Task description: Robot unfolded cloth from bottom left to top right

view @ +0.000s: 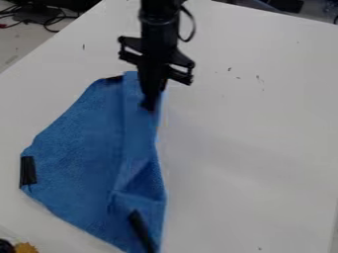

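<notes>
Camera view: the arm [157, 22] comes in from the top edge, and its gripper [149, 105] hangs over the upper right part of the blue cloth [79, 141], tip pointing down. How far open the gripper is I cannot tell, nor whether it has hold of any cloth.

The cloth lies on the left half of the white table [251, 148], running from just under the gripper to the bottom edge of the view. It is partly folded: a long strip runs down its right side, with a creased, darker flap low on the right. Black patches mark it at the left corner [27, 171], at the top and near the bottom (that last one sits at a slant).

Beside the arm, a thin black cable [192, 27] bows out to the right. Small dark specks dot the table to the right of the gripper. More cables [49, 22] lie at the upper left, beyond the table edge, and a yellow-orange thing [25, 248] shows at the bottom left.
</notes>
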### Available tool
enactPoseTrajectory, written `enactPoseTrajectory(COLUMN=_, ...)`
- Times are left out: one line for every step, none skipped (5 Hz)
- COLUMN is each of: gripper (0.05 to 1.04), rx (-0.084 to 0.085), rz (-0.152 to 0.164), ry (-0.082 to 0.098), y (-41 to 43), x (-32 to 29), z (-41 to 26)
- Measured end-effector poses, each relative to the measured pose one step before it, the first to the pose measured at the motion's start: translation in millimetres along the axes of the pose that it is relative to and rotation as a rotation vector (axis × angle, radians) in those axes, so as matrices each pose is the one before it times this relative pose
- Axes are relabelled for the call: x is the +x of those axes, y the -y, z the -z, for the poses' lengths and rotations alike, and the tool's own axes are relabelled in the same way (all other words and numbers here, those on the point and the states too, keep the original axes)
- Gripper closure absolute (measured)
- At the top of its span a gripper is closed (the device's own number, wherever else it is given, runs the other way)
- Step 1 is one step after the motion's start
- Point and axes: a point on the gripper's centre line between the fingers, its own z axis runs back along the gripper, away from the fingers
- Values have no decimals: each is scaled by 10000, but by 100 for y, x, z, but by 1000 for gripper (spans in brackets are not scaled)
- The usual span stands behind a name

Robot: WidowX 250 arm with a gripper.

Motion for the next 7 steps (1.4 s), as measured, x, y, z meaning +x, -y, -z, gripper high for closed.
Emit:
enactPoseTrajectory(gripper=1028, rx=-366, rz=737, ry=132, y=2211, x=2045, z=664)
enactPoseTrajectory(gripper=1028, rx=-328, rz=700, ry=156, y=1958, x=2590, z=871)
enactPoseTrajectory(gripper=1028, rx=-232, rz=315, ry=78, y=1349, x=1774, z=752)
enactPoseTrajectory(gripper=1014, rx=-382, rz=-15, ry=41, y=697, x=609, z=1567)
enactPoseTrajectory(gripper=870, rx=-20, rz=-95, ry=280, y=29, x=444, z=-6)
enactPoseTrajectory(gripper=617, rx=-72, rz=-104, ry=-54, y=171, x=-80, z=0)
enactPoseTrajectory(gripper=307, rx=-4, rz=-290, ry=-30, y=0, x=65, z=-102)
